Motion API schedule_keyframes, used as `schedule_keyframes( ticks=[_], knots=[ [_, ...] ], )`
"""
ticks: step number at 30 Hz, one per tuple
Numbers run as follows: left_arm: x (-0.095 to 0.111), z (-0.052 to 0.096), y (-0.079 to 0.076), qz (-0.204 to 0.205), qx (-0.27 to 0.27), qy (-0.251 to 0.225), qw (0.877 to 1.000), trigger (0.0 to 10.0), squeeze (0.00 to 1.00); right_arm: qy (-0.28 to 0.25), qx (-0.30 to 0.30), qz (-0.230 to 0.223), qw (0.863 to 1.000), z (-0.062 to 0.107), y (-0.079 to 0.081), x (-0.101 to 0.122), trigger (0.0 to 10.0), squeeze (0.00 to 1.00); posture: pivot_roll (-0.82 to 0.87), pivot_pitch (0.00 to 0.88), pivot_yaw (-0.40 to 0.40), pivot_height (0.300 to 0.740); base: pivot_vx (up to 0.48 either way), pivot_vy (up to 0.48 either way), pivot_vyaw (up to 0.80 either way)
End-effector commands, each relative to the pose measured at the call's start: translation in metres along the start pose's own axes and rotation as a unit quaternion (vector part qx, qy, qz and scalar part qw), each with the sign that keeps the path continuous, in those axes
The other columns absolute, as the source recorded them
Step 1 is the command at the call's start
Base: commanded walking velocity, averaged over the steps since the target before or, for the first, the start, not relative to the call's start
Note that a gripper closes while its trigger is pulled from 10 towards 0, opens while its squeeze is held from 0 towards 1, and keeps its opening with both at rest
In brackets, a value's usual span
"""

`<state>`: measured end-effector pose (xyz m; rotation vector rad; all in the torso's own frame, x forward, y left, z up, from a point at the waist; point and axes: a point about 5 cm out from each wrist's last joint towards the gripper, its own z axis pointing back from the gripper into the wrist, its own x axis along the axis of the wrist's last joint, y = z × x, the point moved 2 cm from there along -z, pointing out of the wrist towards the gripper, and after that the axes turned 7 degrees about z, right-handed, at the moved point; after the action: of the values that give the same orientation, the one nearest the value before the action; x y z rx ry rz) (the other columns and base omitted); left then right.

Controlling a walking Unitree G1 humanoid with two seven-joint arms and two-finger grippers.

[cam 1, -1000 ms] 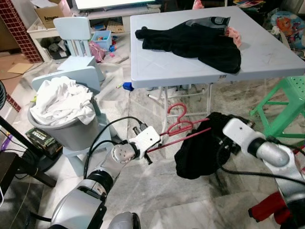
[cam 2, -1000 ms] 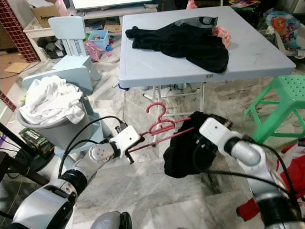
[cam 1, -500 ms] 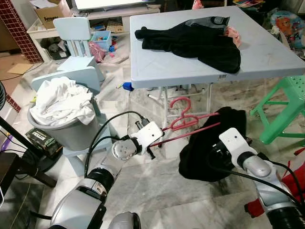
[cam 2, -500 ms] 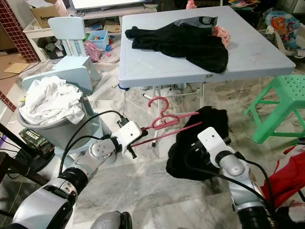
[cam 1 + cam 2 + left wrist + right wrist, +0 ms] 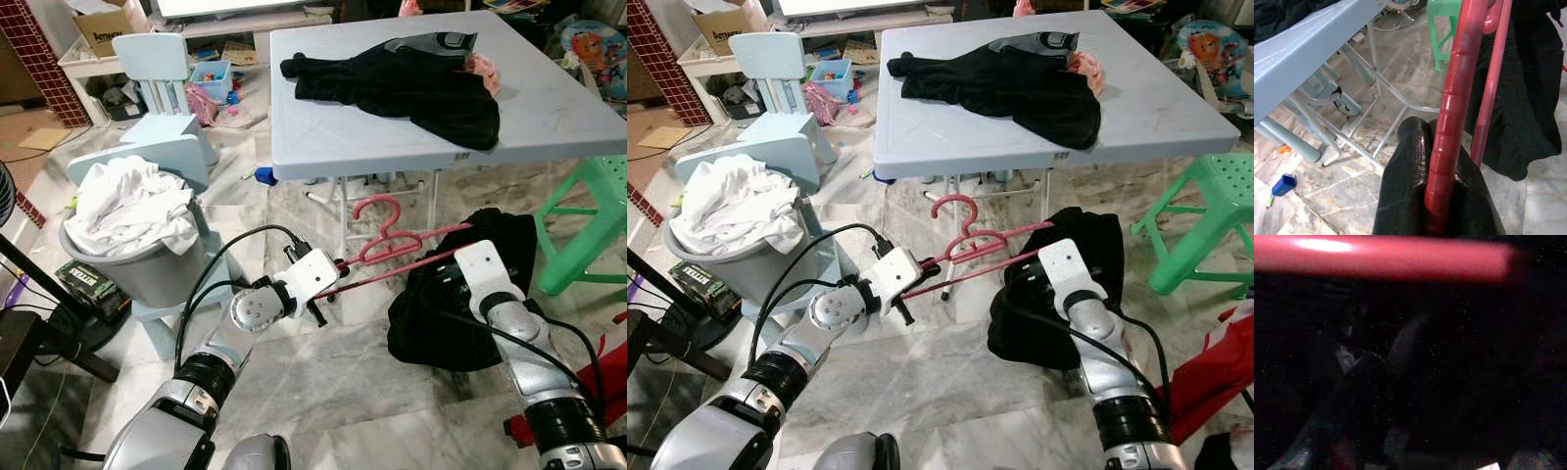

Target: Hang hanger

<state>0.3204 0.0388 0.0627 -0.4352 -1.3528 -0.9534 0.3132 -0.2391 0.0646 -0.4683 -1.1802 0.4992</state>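
A: Marble floor, cluttered room. Grey folding table up top with a black garment spread on it. Green stool at the robot's right, pale blue child's chair far left, grey bucket full of white laundry near left.

B: Hanger?

A: Red hanger, held in the air in front of the table's near edge, below the tabletop, hook pointing up toward the table legs. Not hung on anything. One end sits in the left gripper, the other end runs into a black cloth that droops from it toward the floor.

B: Left gripper state?

A: Jaws clamped on the hanger's red bar; the wrist view has the black fingers pinched tight on both sides of it.

B: Right gripper?

A: Right gripper is at the cloth end, its silver arm reaching up from lower right, white wrist block just beside the hanger bar. Fingers are buried in the black cloth. Wrist view is nearly black, only a blurred red bar across it. Can't tell if those jaws are apart or together.
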Motion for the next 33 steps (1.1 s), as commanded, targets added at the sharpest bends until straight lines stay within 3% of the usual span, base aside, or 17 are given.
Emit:
schedule_keyframes(
  ticks=[1, 33],
  knots=[
    [0.008, 0.001, 0.006, 0.0, 0.011, -0.016, 1.0, 0.0, 0.0, -0.004, -0.015, -0.005, 1.0, -0.002, -0.008, 0.0, 0.0, 0.0, -0.07, 0.0, 0.063, 0.74, 0.0, 0.0, 0.0],
    [0.012, -0.001, 0.007, -0.003, 0.014, -0.015, 1.0, 0.0, 0.0, -0.016, -0.047, -0.024, 0.999, -0.002, -0.024, -0.004, 0.0, 0.0, -0.08, 0.0, 0.058, 0.74, 0.0, 0.0, 0.0]
  ],
)
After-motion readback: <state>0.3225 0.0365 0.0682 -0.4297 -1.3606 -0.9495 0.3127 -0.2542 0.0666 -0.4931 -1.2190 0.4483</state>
